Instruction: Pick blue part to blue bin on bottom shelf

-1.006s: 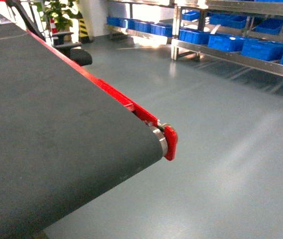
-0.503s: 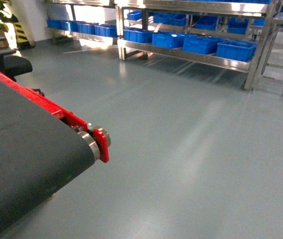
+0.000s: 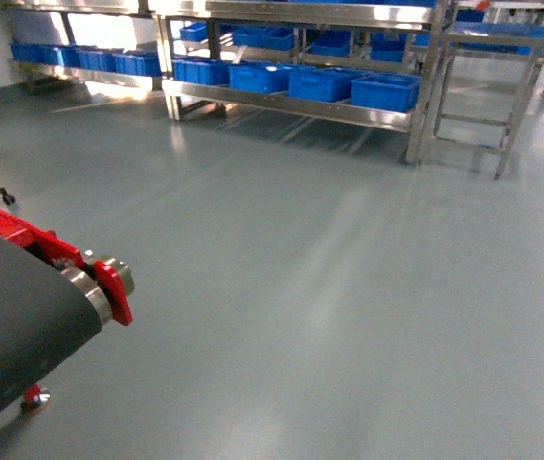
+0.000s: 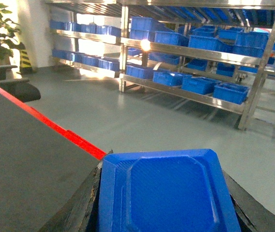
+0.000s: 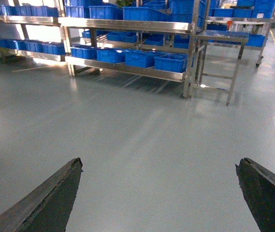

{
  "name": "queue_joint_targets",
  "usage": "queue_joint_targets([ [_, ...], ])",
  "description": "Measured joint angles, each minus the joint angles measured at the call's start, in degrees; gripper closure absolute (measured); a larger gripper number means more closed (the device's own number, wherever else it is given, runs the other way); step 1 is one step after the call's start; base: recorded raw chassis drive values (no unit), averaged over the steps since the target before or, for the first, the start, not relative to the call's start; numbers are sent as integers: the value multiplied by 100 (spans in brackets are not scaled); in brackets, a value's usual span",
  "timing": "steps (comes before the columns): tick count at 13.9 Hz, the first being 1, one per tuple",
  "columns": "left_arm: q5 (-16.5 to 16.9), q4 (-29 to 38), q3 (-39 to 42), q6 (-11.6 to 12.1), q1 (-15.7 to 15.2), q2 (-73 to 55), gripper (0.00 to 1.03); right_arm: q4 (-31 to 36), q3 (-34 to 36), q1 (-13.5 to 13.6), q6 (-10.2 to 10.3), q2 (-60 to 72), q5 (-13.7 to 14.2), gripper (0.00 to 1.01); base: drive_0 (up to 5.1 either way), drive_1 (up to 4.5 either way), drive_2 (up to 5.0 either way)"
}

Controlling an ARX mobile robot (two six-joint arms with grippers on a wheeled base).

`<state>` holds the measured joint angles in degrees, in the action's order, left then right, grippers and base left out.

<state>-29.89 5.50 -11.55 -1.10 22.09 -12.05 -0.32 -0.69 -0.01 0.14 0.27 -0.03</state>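
Observation:
In the left wrist view the blue part [image 4: 166, 193] fills the bottom, a blue block with chamfered corners. My left gripper [image 4: 164, 166] is shut on it, a dark finger [image 4: 86, 203] pressed against each side. My right gripper [image 5: 159, 164] hangs open over bare floor with nothing between its fingers. Far across the floor, several blue bins [image 3: 384, 91] stand in a row on the bottom shelf [image 3: 291, 105] of a steel rack, also seen as bins [image 5: 170, 62] in the right wrist view. Neither gripper shows in the head view.
The dark conveyor belt [image 3: 13, 326] with its red end plate [image 3: 117, 292] sits at the lower left. A small steel table [image 3: 487, 43] stands right of the rack. Grey floor [image 3: 329, 268] stretches between the conveyor and the shelves.
The head view has swung right: the conveyor slid off to the left and shrank in frame, while the rack's right end and the steel table came into view.

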Motion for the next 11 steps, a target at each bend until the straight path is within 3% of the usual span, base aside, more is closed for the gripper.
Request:
queue_joint_targets([
  [11, 0, 4, 0, -2, 0, 0, 59, 2, 0, 0, 0, 0, 0, 3, -155, -155, -155],
])
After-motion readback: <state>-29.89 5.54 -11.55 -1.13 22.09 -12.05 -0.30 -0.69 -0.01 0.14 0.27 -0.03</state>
